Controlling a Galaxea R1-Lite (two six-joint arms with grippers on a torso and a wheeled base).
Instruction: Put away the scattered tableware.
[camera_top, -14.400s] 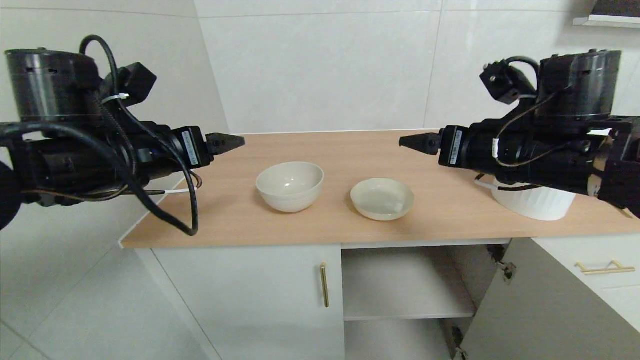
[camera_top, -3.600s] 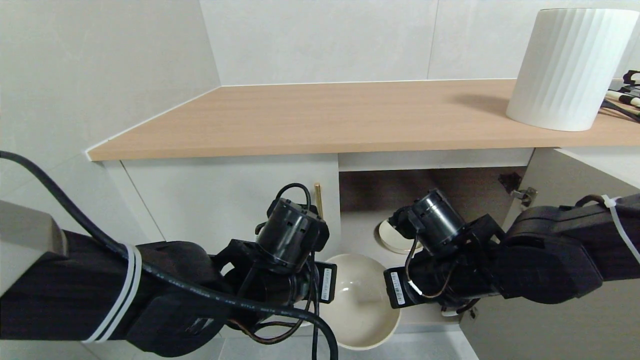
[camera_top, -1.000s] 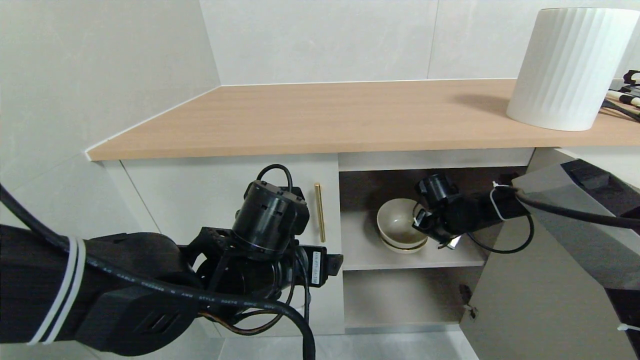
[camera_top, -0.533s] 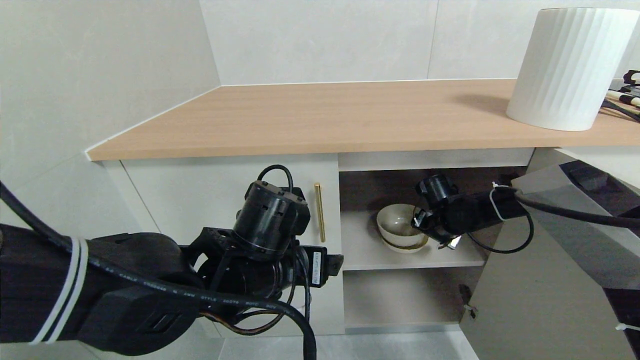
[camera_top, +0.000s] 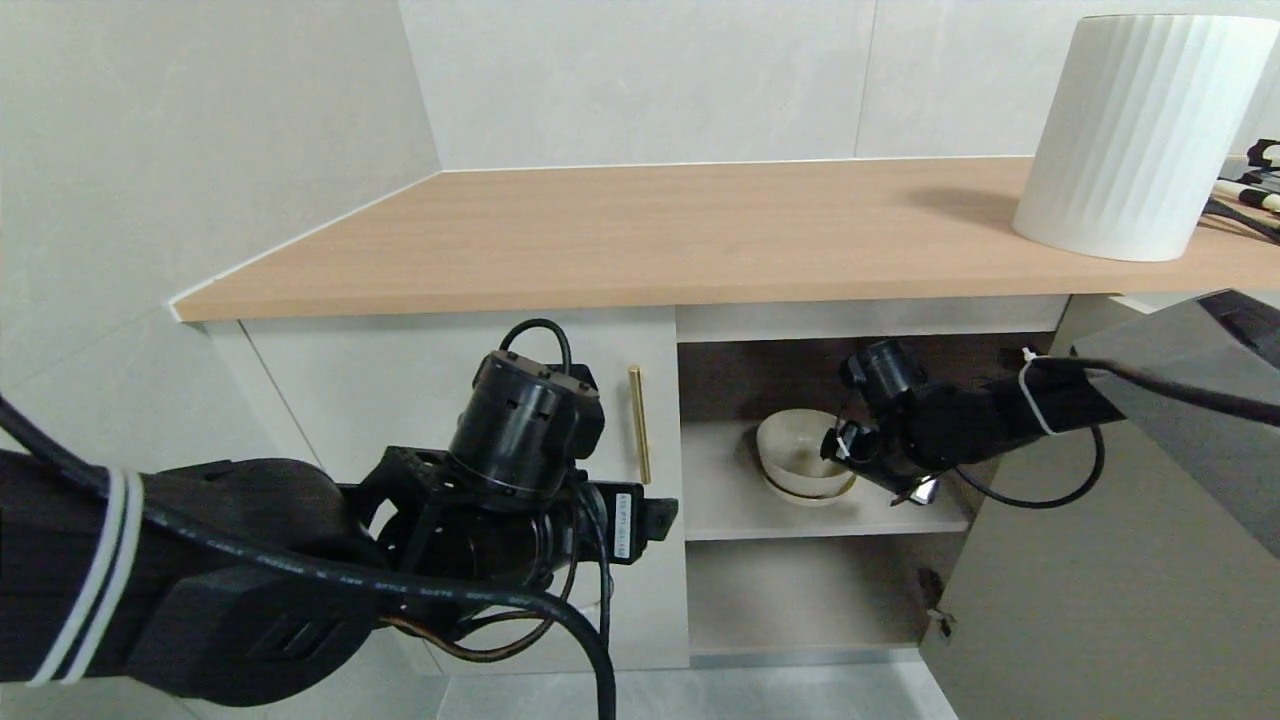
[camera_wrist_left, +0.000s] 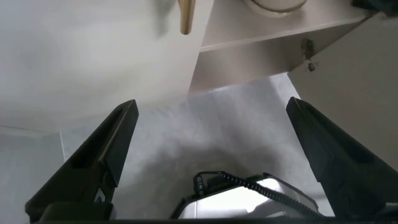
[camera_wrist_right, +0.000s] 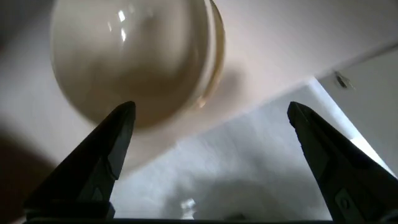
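Right, starting on the left: the left gripper (camera_wrist_left: 211, 106) hangs low in front of the closed cabinet door (camera_top: 450, 360). Its two fingers (camera_wrist_left: 93, 168) are spread wide, with pale floor (camera_wrist_left: 236, 137) showing between them. Along that door's edge runs the gold handle (camera_top: 636, 425).

Next comes the open compartment. On its upper shelf (camera_top: 730, 500) sits the cream bowl (camera_top: 795, 450), upright and nested in the shallow dish (camera_top: 806, 492), whose rim peeks out beneath it.

The right gripper (camera_wrist_right: 210, 107) is inside that compartment, just to the right of the bowl. Its fingers (camera_wrist_right: 329, 162) are well apart and grip nothing. The bowl lies just past the fingertips, and I cannot tell whether they touch it.

Further right, the cabinet's other door (camera_top: 1050, 600) stands swung open. Up on the wooden counter (camera_top: 650, 230), at the far right, stands a white ribbed container (camera_top: 1130, 130), upright, its contents hidden from here.
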